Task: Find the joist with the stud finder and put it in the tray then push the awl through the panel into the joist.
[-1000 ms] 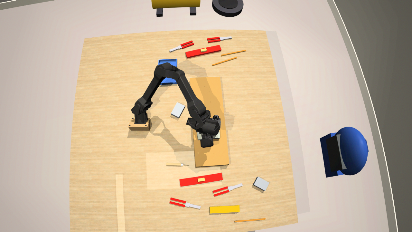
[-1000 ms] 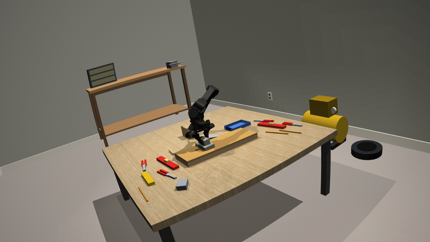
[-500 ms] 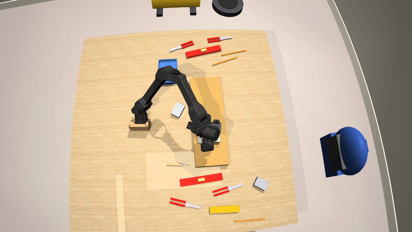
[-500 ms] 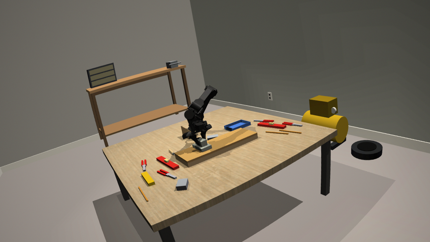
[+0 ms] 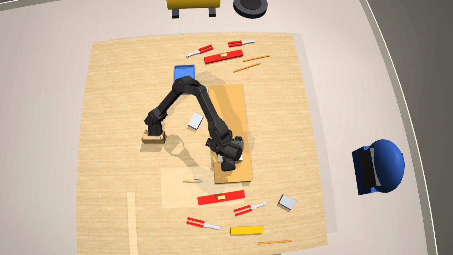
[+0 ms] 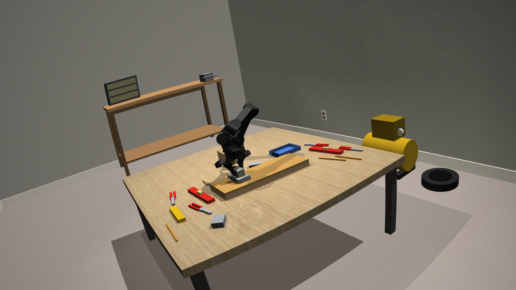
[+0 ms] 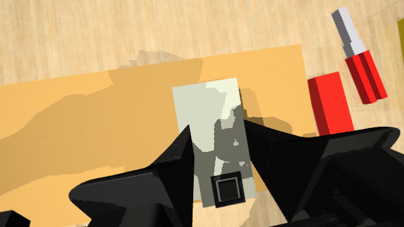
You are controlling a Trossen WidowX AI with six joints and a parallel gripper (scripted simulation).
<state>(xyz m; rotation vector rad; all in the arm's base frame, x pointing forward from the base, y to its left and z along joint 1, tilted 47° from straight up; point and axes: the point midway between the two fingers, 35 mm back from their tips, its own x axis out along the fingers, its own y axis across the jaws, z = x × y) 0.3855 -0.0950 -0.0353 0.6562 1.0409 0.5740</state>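
Observation:
My gripper is shut on the stud finder, a pale grey block with a raised grip. It sits flat on, or just above, the orange-tan floor panel, nearer the panel's end by the awl. A square window on the stud finder looks dark. The awl lies on the table beside that end, its tip pointing toward the panel side. The blue tray is empty where visible, partly behind the arm in the top view. The joist is hidden.
A red level lies past the panel's near end, with red-handled pliers, a yellow block and a grey block. A pale block lies between arm base and panel.

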